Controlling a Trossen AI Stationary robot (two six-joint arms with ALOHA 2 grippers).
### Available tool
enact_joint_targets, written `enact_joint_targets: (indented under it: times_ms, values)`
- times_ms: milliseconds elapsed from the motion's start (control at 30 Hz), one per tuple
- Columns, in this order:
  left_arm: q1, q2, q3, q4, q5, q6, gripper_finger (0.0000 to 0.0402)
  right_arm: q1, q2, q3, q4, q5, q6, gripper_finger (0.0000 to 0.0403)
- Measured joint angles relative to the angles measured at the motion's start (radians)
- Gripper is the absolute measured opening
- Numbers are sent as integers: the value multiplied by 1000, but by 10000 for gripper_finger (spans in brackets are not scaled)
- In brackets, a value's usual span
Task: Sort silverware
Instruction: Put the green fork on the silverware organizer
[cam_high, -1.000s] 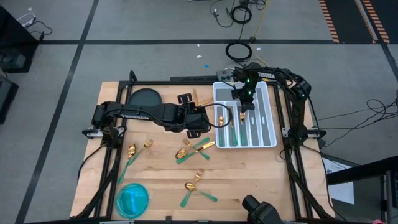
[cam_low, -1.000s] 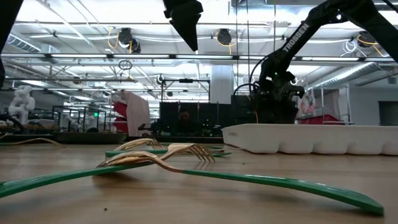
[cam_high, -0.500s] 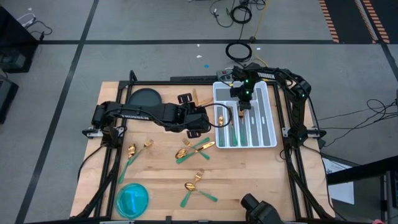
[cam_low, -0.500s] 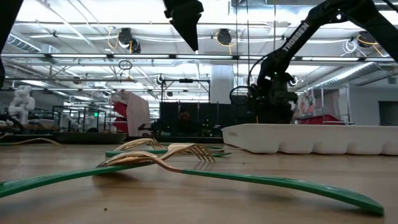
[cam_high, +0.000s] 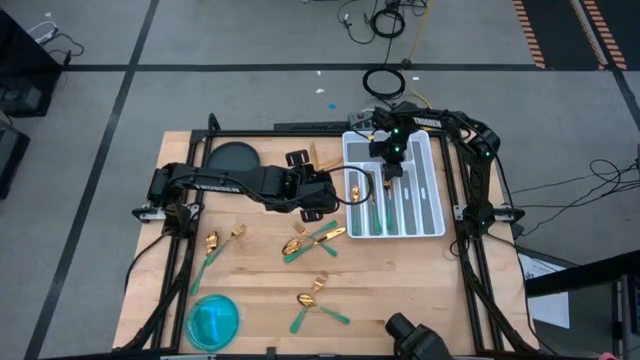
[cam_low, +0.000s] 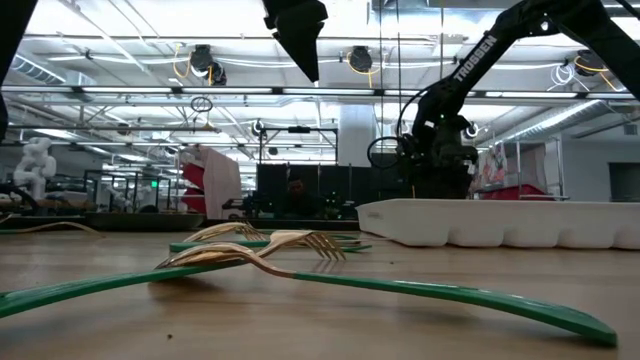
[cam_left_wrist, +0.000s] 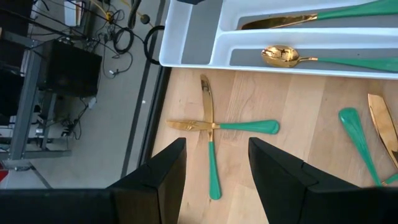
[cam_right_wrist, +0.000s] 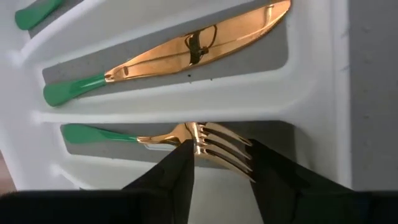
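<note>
My right gripper hangs open over the white tray, fingers pointing down. A gold fork with a green handle lies in the compartment below, its head between the fingers. A knife lies in the neighbouring compartment. My left gripper stands open above the wood beside the tray's left side. Two green-handled knives lie crossed on the table beyond its fingers. A spoon rests in the nearest tray slot. More silverware lies loose mid-table.
A dark round plate sits at the far left and a blue dish at the near left. Loose pieces lie at the left and near the front. In the low view, a crossed fork and spoon lie close in front of the tray.
My right gripper has shifted a little toward the table's left and slightly down over the tray. My left arm has kept still, and the loose silverware on the table has not moved.
</note>
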Motion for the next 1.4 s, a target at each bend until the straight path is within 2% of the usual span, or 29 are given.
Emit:
enact_joint_targets:
  times_ms: [233,433,733,867,1167,1400]
  values:
    - [0,0,0,1,0,-1,180,23,-1,0,-4,78,0,162]
    - [0,0,0,1,1,-34,180,31,-4,0,-2,90,10,188]
    - [0,0,0,0,3,-51,180,28,-62,-2,15,146,23,197]
    - [0,0,0,0,3,-51,180,25,-122,-2,20,215,29,197]
    - [0,0,0,-1,-2,-52,180,27,-261,0,26,199,75,197]
    - [36,0,0,6,-60,-62,180,35,-514,0,26,184,149,197]
